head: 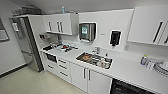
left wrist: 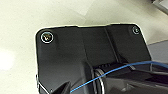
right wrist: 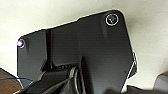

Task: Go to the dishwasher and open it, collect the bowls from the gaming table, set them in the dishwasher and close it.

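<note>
Dark dishwasher (head: 127,88) interior open under white counter (head: 130,68), right of steel sink (head: 94,60), below stacked plates (head: 161,68). Pale floor (left wrist: 22,22) behind both wrist plates; jaws' state impossible to tell.

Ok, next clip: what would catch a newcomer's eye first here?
Probably the steel sink set into the long white counter, cluttered with dishes. Next, the dark opening of the dishwasher under the counter at lower right, and the paper-towel dispenser on the wall above the sink.
</note>
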